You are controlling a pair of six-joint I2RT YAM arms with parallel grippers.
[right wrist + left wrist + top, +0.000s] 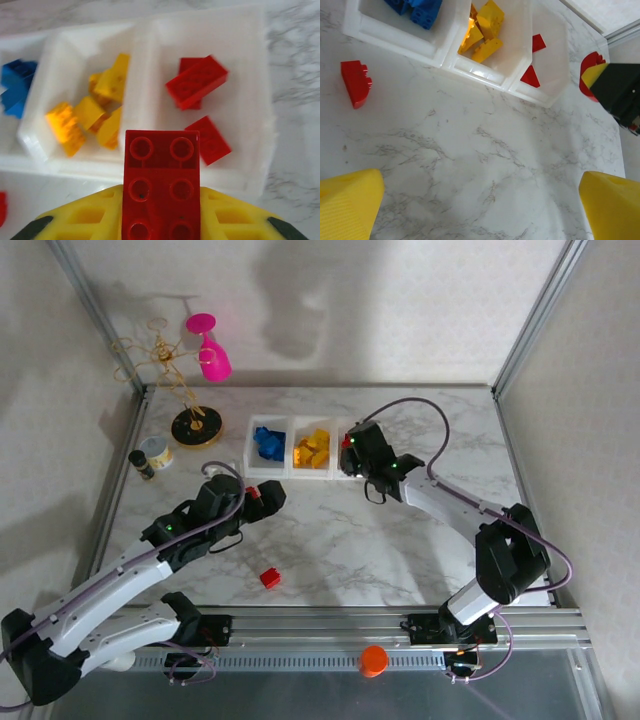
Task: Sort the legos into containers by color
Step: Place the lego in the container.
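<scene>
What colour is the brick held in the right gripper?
Red. The oblong studded plastic brick in the right gripper shows best in the right wrist view.

no readable text, labels or numbers

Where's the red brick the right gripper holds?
Right wrist view: the red oblong studded plastic brick, clamped in the right gripper, is above the near wall of the rightmost translucent white bin.
</scene>
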